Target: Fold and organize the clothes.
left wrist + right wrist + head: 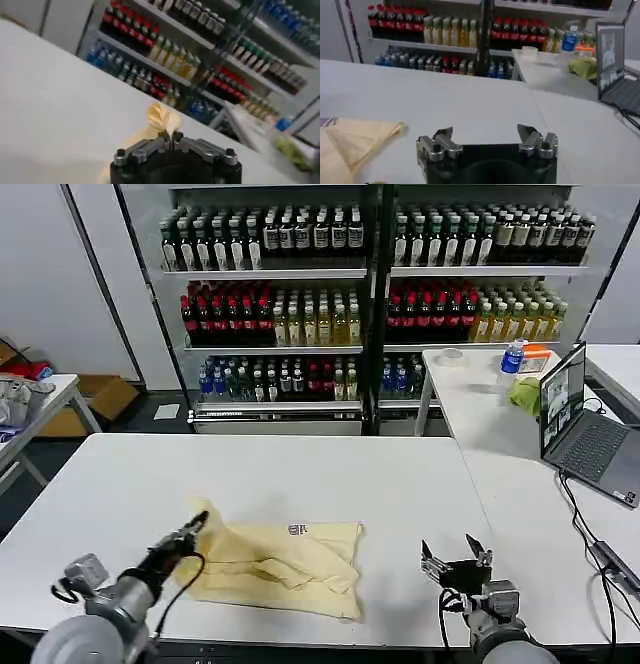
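The T-shirt (275,569), partly folded and rumpled, is shown on the desk (120,484). Its left edge is pinched in the closed fingers of the left gripper (197,527); the right gripper (455,556) is held open, empty, well apart. Further folds are judged outstanding.

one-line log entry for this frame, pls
step: folding | left claw: shut on T-shirt left edge, fabric lifted | right claw: open, off the shirt, above table | shirt: crumpled, part-folded
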`<state>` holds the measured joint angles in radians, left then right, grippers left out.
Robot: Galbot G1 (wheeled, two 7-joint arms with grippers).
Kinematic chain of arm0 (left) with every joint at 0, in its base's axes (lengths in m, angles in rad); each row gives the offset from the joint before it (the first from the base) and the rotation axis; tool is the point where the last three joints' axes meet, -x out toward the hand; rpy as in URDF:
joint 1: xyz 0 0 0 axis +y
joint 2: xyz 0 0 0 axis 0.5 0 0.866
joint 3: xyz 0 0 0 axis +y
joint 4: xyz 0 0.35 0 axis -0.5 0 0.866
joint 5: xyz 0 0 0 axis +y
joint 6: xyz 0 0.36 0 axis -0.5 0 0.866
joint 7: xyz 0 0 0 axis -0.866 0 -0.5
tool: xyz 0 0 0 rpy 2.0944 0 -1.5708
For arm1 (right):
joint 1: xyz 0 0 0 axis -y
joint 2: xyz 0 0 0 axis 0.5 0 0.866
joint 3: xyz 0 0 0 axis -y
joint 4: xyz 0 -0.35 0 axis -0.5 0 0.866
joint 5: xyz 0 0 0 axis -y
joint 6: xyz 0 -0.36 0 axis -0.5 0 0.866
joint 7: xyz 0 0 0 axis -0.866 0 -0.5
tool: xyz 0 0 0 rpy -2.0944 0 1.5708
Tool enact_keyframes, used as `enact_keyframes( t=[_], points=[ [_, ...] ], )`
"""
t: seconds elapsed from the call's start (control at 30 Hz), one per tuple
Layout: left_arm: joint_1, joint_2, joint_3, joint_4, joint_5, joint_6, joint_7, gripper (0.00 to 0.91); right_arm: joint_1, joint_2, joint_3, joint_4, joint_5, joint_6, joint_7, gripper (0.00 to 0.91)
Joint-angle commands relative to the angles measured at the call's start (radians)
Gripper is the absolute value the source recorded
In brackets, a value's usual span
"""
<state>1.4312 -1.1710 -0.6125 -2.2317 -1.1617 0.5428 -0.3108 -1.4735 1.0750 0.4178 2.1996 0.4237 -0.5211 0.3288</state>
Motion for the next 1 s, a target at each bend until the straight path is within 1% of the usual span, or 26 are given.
enact_keyframes(
  t=[0.03, 0.23, 0.5, 0.53, 0.63, 0.77, 1.0],
  points=[
    [-0.062, -0.143, 0.202, -0.001, -0.016, 0.000, -0.038, 0.010, 0.009, -0.009, -0.001, -0.007, 0.010, 0.001, 0.000, 0.907],
    [-0.103, -0.175, 0.322, 0.059, 0.041, -0.015, -0.051, 0.010, 0.024, -0.012, -0.005, -0.014, 0.019, 0.001, 0.001, 0.907],
    [-0.166, -0.222, 0.416, 0.170, 0.140, -0.017, -0.050, 0.010, 0.034, -0.021, -0.005, -0.024, 0.033, 0.004, -0.002, 0.907],
    [-0.167, -0.226, 0.428, 0.179, 0.149, -0.016, -0.049, 0.050, 0.035, -0.022, -0.005, -0.024, 0.035, 0.004, -0.001, 0.907],
    [-0.168, -0.234, 0.438, 0.198, 0.194, -0.007, -0.022, 0.907, 0.036, -0.025, -0.003, -0.023, 0.040, 0.005, -0.002, 0.907],
    [-0.161, -0.237, 0.434, 0.181, 0.198, -0.008, -0.003, 0.907, 0.034, -0.028, 0.000, -0.017, 0.044, 0.005, -0.002, 0.907],
    [-0.128, -0.235, 0.405, 0.128, 0.179, -0.044, 0.064, 0.907, 0.034, -0.021, -0.005, -0.024, 0.037, 0.013, -0.003, 0.907]
  ],
)
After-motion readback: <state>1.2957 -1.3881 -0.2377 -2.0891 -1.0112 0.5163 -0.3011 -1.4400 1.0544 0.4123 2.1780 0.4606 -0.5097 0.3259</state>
